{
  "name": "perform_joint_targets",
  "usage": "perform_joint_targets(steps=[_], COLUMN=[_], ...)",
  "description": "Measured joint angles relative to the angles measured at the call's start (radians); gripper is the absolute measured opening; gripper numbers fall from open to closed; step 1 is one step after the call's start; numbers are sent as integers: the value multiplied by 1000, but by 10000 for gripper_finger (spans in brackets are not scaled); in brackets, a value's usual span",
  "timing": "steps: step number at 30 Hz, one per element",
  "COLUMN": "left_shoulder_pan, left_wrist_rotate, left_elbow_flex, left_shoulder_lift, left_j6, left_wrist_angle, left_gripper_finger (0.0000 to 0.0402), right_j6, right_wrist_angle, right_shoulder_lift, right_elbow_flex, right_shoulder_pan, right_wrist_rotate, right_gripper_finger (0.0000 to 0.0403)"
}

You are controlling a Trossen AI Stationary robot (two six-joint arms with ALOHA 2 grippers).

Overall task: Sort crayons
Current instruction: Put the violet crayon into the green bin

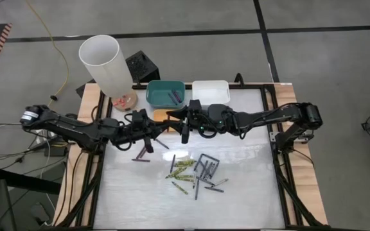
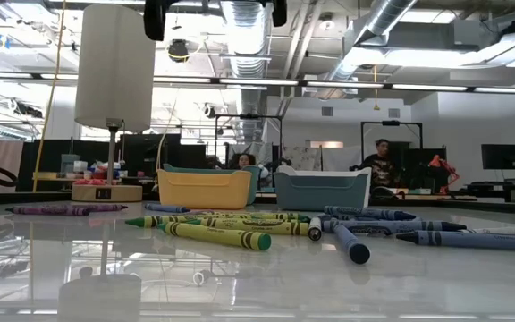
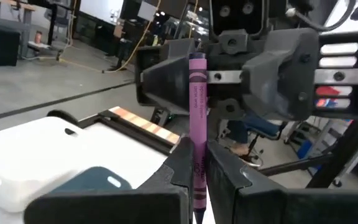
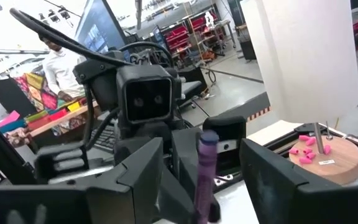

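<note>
Above the orange tray, a crayon handoff mid-air

Left gripper (image 3: 194, 177) pinched a purple wax crayon (image 3: 197, 106) upright; right gripper (image 4: 201, 186) stood spread around it. I'd say right should clamp before left lets go.

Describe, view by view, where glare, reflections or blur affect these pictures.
Low view: ceiling lights glare, and the glossy table mirrors them. High view: a pale sheen lies across the table. Left wrist view: the purple crayon is sharp while the room behind blurs. Right wrist view: the near fingers look soft.
</note>
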Motion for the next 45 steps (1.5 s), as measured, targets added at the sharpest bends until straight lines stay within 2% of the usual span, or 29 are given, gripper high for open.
perform_joint_targets(steps=[5, 8, 11, 16, 18, 25, 30, 38, 45], left_shoulder_pan=[0, 0, 1, 1, 1, 1, 0, 0, 2], left_wrist_rotate=[8, 14, 11, 2, 3, 3, -26, -69, -88], left_elbow_flex=[0, 0, 0, 0, 0, 0, 1, 1, 1], left_shoulder_lift=[10, 10, 10, 10, 10, 10, 9, 8, 8], left_j6=[2, 1, 2, 1, 2, 5, -90, -194, -259], left_wrist_angle=[40, 42, 38, 22, 19, 5, -132, -312, -464], left_gripper_finger=[11, 11, 11, 11, 11, 18, 60, 142, 159], right_j6=[0, 0, 0, -12, -30, -25, -26, -18, -14], right_wrist_angle=[-48, -68, -76, -83, -83, -88, -97, -129, -164], right_shoulder_lift=[0, 0, -1, -1, -1, -1, 0, -1, 75], right_elbow_flex=[0, 0, 0, 0, 0, 1, -1, 0, 1], right_shoulder_pan=[-5, -5, -4, -3, -3, -4, -29, -157, -292], right_wrist_rotate=[0, 20, 65, 55, 27, 23, 32, 34, 18], right_gripper_finger=[220, 204, 158, 34, 13, 5, 3, 1, 1])
